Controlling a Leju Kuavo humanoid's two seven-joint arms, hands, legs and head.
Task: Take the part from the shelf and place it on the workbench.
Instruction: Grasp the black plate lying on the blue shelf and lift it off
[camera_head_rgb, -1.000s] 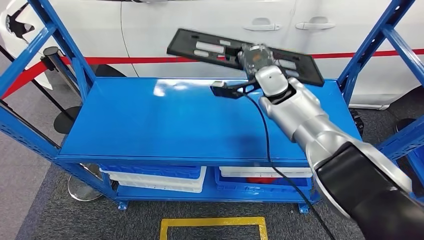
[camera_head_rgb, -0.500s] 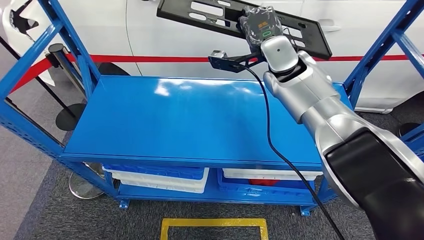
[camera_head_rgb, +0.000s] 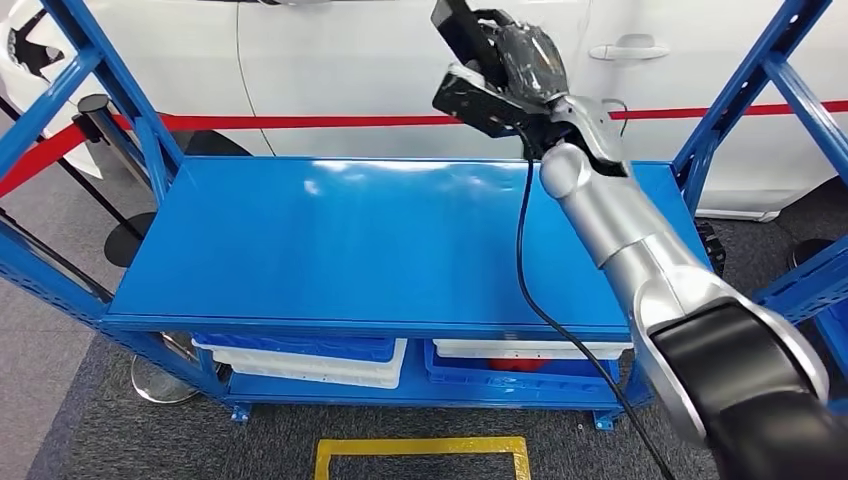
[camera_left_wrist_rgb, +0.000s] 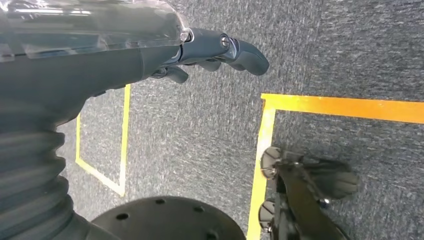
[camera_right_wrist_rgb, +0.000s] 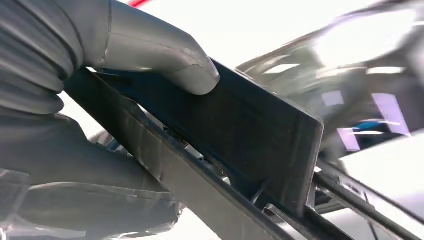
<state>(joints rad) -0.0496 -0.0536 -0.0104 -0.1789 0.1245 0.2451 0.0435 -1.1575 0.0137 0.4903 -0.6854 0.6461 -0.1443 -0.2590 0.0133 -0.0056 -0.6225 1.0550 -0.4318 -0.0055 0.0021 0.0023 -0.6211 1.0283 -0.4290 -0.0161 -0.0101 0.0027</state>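
The left hand (camera_left_wrist_rgb: 200, 50) hangs over grey carpet, fingers open, holding nothing. Raised above the blue shelf (camera_head_rgb: 380, 240), the right hand (camera_head_rgb: 525, 60) clamps the black part (camera_right_wrist_rgb: 240, 135) between thumb and fingers (edge-on, a narrow hold), so a swing could twist it loose.

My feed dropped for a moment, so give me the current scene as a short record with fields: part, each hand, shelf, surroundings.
part: flat black plastic panel, lifted clear above the shelf top, steeply tilted
right hand: right hand grips the panel, grey thumb pressed on its face
left hand: left hand hangs over grey carpet, holding nothing, fingers open
shelf: blue metal shelf, top deck bare; white and blue trays on the lower level
surroundings: white car behind the shelf; yellow floor marking in front
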